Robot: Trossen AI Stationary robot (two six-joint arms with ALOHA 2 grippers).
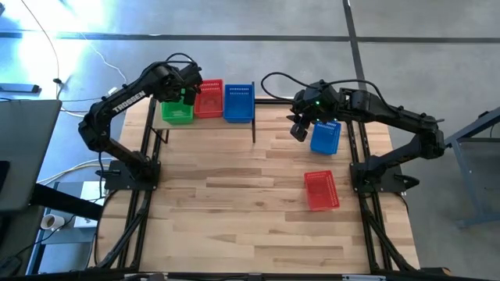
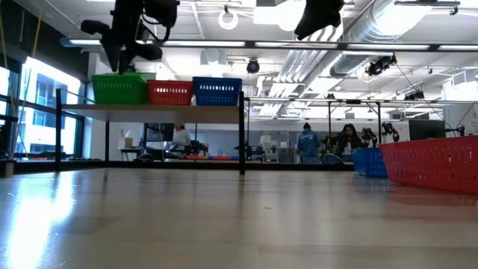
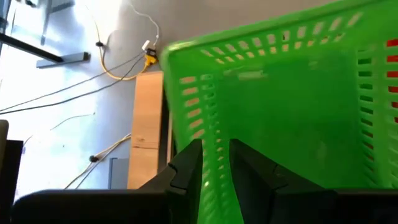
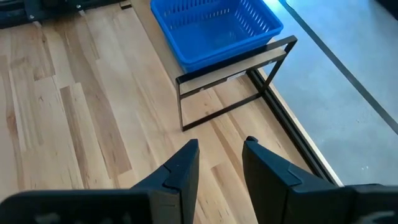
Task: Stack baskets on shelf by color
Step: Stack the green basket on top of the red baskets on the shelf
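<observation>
Green basket (image 1: 177, 112) on shelf (image 2: 160, 110), left claw (image 3: 214, 163) part open at wall; right claw (image 4: 219, 163) released; blue basket (image 1: 326, 137), red basket (image 1: 320, 190) left on tabletop (image 1: 234, 203).

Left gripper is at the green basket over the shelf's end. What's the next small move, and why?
Probably move the left gripper clear. Its fingers straddle the green basket wall, and in the low view the basket looks seated on the shelf beside the red basket, so moving away seems safe.

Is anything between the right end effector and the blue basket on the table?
Nothing visible. The right end effector hangs open just beside the blue basket on the table, with only bare table around them. The red basket lies nearer the front, out of the way.
</observation>
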